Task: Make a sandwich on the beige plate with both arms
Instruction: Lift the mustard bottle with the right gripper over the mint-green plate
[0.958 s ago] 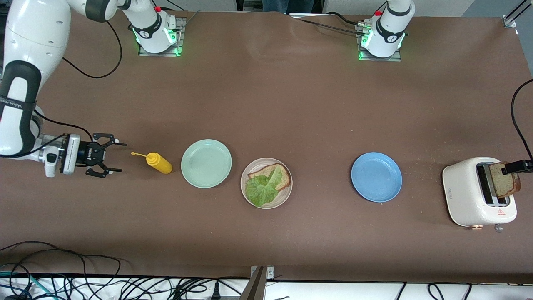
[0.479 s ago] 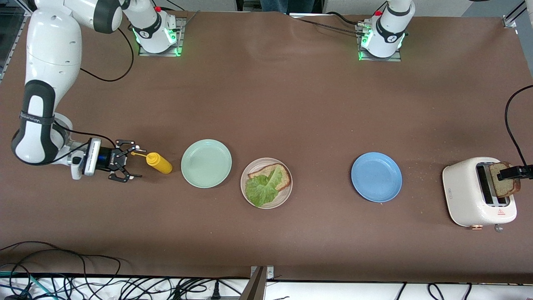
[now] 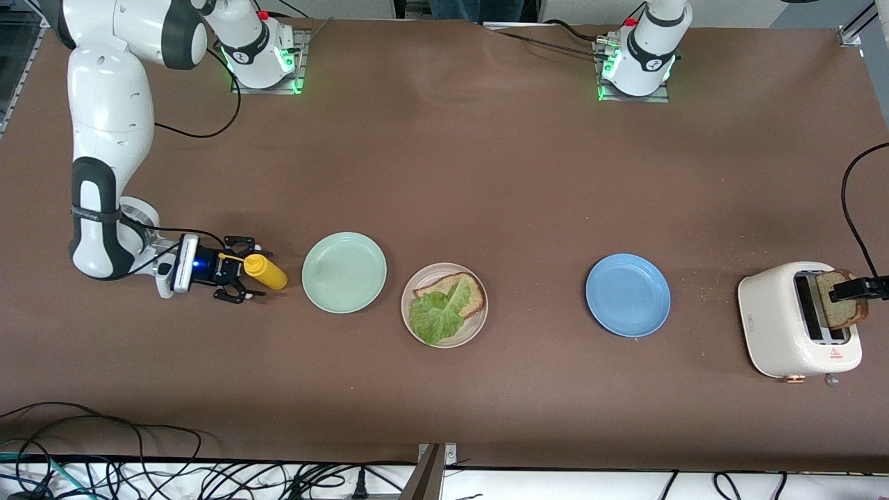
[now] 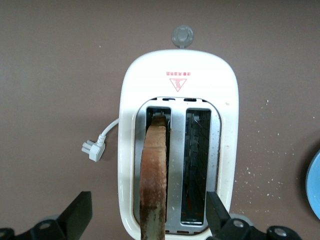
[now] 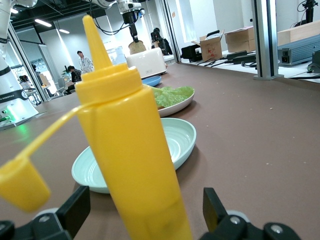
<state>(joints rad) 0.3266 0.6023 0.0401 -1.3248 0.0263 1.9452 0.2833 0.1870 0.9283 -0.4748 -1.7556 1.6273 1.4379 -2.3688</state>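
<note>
The beige plate [image 3: 474, 321] sits mid-table with a slice of brown bread [image 3: 467, 292] and a green lettuce leaf [image 3: 434, 316] on top of it. A second bread slice [image 3: 842, 305] stands out of the white toaster's [image 3: 785, 326] slot; in the left wrist view this slice [image 4: 154, 180] is between the fingers of my left gripper [image 4: 148, 212], which is open with a gap on each side. My right gripper [image 3: 242, 271] is low at the table, open, its fingers either side of a yellow squeeze bottle [image 3: 266, 272] [image 5: 130, 150].
A mint green plate [image 3: 344, 272] lies between the yellow bottle and the beige plate. A blue plate [image 3: 628, 295] sits between the beige plate and the toaster. The toaster's cord and plug [image 4: 94, 149] lie beside it. Cables hang along the table's near edge.
My right arm has swept toward the yellow bottle, and its open fingers now straddle it. My left gripper has dropped slightly at the slice in the toaster.
</note>
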